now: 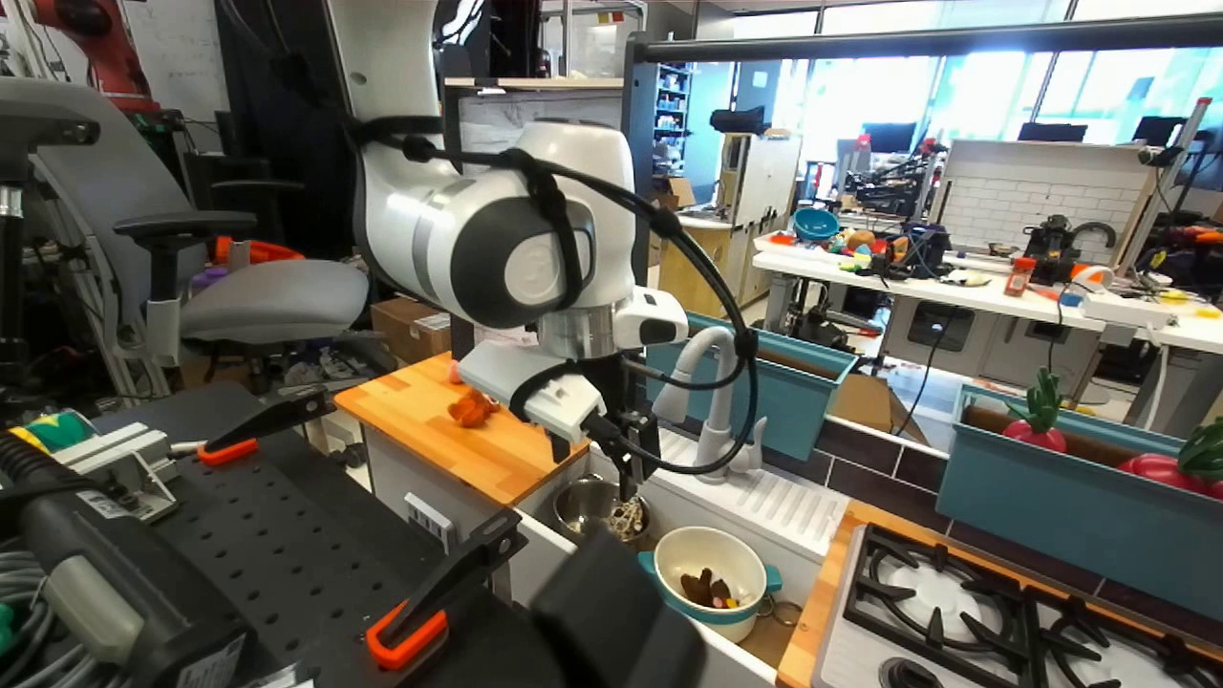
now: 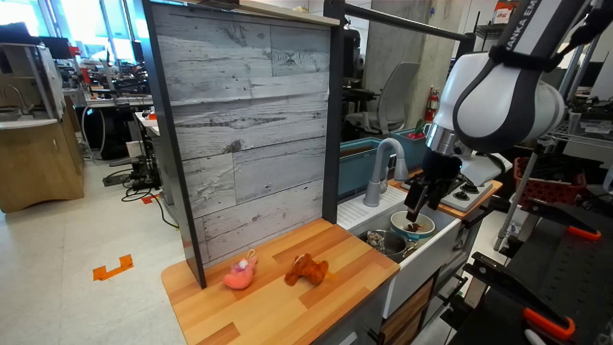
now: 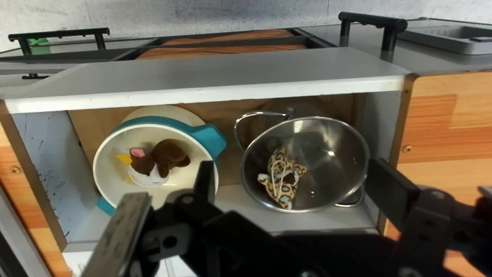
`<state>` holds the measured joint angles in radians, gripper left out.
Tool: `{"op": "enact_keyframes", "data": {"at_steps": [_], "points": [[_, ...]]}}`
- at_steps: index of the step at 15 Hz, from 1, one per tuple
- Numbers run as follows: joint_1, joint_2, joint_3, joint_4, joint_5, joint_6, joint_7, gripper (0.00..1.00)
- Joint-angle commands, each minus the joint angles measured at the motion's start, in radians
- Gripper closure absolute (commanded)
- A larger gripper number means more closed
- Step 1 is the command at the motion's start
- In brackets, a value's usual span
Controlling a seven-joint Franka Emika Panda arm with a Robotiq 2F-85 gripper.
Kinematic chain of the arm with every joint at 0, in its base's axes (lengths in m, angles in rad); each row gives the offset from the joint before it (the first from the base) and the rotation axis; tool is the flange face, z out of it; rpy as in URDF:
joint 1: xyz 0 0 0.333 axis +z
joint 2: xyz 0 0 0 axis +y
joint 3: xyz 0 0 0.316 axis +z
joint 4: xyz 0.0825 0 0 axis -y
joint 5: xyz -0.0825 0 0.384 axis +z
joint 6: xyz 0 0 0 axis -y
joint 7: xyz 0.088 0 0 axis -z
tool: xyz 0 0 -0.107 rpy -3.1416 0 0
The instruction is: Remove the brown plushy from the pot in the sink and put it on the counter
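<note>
The brown plushy, a soft toy with a white muzzle and yellow bits, lies in the cream-and-teal pot in the wrist view (image 3: pixel 169 156); it also shows in both exterior views (image 1: pixel 705 588) (image 2: pixel 413 227). The pot (image 3: pixel 100 154) stands in the sink, whose white front wall shows in the wrist view (image 3: pixel 230 73) and an exterior view (image 2: pixel 431 263). The wooden counter (image 1: pixel 420 411) adjoins the sink, also in an exterior view (image 2: pixel 354 287). My gripper (image 3: pixel 290 173) is open and empty, above the sink over the steel pot, beside the brown plushy's pot. It shows in both exterior views (image 1: pixel 594 468) (image 2: pixel 420 213).
A steel pot (image 3: pixel 326 154) holding a leopard-print plushy (image 3: pixel 282 177) stands beside the teal pot. An orange-brown plushy (image 2: pixel 306 269) and a pink plushy (image 2: pixel 241 274) lie on the counter. A grey faucet (image 1: pixel 718 406) rises behind the sink. A stovetop (image 1: pixel 936 592) adjoins the other side.
</note>
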<state>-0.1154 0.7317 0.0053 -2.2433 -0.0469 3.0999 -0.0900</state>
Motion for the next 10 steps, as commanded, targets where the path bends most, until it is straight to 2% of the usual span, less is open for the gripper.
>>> {"op": "enact_keyframes", "data": {"at_steps": [1, 3, 7, 10], "points": [[0.036, 0.102, -0.034, 0.077, 0.006, 0.067, 0.026, 0.0], [0.018, 0.131, -0.02, 0.098, 0.003, 0.069, 0.017, 0.0], [-0.094, 0.15, 0.061, 0.135, -0.004, 0.017, -0.02, 0.0], [-0.13, 0.185, 0.065, 0.181, 0.001, 0.018, -0.018, 0.0]]}}
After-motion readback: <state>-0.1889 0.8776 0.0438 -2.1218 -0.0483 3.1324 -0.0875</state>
